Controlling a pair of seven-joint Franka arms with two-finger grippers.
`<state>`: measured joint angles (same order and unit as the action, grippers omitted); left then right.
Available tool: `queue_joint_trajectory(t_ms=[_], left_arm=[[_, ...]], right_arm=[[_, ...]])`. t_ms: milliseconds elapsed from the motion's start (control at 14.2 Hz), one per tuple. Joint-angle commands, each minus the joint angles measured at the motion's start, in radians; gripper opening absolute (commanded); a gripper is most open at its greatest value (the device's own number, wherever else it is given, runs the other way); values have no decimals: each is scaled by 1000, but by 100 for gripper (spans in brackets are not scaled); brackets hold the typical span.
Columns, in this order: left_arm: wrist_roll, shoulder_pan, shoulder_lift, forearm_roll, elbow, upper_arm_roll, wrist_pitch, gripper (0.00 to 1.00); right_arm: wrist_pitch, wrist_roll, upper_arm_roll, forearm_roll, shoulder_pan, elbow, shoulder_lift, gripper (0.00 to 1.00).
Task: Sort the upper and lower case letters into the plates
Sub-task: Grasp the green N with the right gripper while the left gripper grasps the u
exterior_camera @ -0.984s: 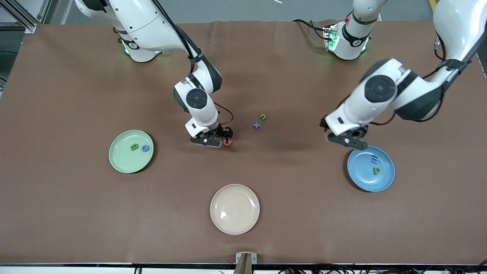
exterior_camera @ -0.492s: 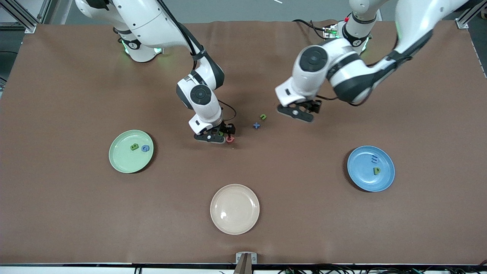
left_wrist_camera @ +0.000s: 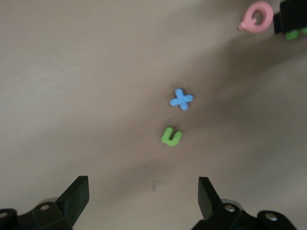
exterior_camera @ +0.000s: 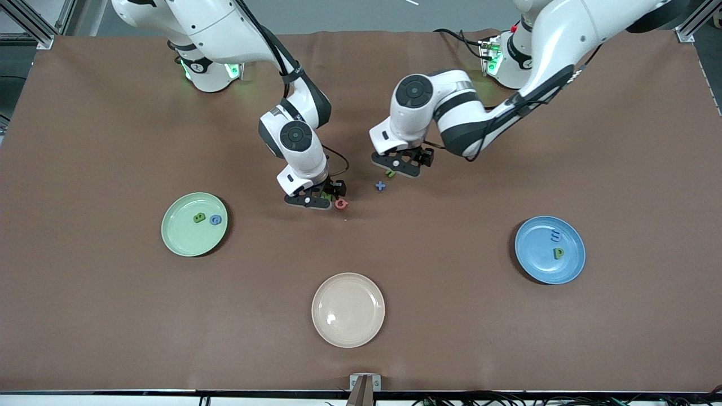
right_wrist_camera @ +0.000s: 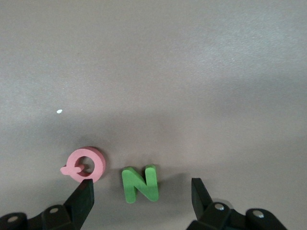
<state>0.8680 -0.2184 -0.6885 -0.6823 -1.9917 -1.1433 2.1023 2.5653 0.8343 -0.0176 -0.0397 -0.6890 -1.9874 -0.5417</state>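
A green N [right_wrist_camera: 140,184] lies on the table between the fingers of my right gripper [right_wrist_camera: 141,187], which is open, and neither finger touches it. A pink Q [right_wrist_camera: 84,164] lies just beside one fingertip [right_wrist_camera: 85,190]. In the front view that gripper [exterior_camera: 322,198] is low at mid-table next to the Q [exterior_camera: 340,204]. My left gripper [exterior_camera: 401,166] hangs open and empty over the green n [exterior_camera: 389,173], with the blue x [exterior_camera: 381,185] close by. The mint green plate [exterior_camera: 180,237] holds a green B [exterior_camera: 198,217] and a blue G [exterior_camera: 215,220]. On the blue plate [exterior_camera: 536,265] are a blue m [exterior_camera: 555,233] and a green p [exterior_camera: 558,253].
A cream-beige plate [exterior_camera: 348,309] sits empty near the front camera. The two grippers work close together at mid-table. In the left wrist view, the green n [left_wrist_camera: 171,136] and blue x [left_wrist_camera: 181,99] lie ahead of the left gripper [left_wrist_camera: 142,187], with the Q [left_wrist_camera: 257,17] farther off.
The left arm swung from over the blue plate to over the green n. The right gripper shifted slightly over the N beside the Q, its fingers narrowing a little.
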Motion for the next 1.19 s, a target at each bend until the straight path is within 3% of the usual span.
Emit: queue_joint_trajectory(t_ms=[0, 281, 633, 914, 1124], left_arm=[[31, 68, 0, 4, 28, 43, 1, 100], [48, 88, -32, -5, 25, 62, 2, 100], [45, 206, -37, -83, 27, 190, 111, 100], [48, 217, -42, -83, 28, 205, 142, 97], [40, 246, -55, -115, 28, 253, 182, 94]], right_arm=[[-8, 15, -1, 15, -6, -41, 31, 91], [-7, 20, 1, 53, -10, -41, 23, 86], [-5, 22, 2, 83, -15, -41, 19, 71], [1, 34, 2, 83, -18, -36, 14, 71], [4, 51, 4, 86, -26, -30, 6, 71]])
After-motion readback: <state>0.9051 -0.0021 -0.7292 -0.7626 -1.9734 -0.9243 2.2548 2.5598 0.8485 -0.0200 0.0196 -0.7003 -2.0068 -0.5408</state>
